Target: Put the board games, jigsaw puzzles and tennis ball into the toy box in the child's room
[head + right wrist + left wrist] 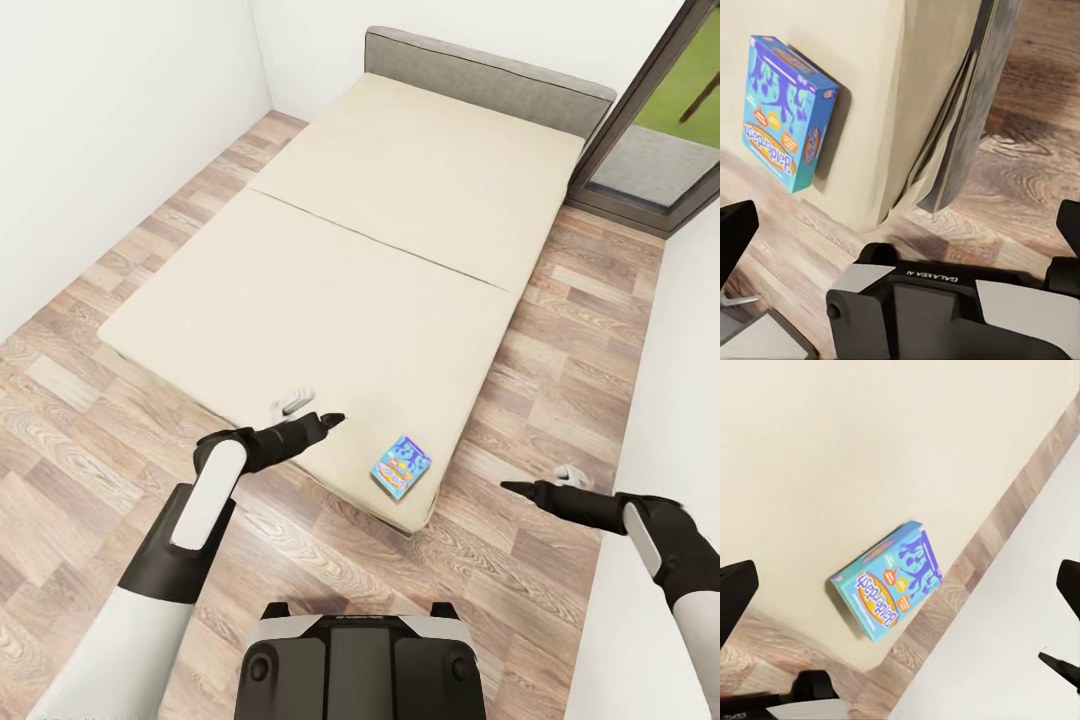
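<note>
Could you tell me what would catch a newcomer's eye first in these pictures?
The small blue game box stands out, lying alone near the near corner of the wide beige bed. Next come the two black grippers: the left gripper over the bed's edge, the right gripper above the wooden floor.

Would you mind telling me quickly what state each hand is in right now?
Left hand: open, holding nothing, over the near edge of the bed.
Right hand: open, holding nothing, above the floor beside the bed.
</note>
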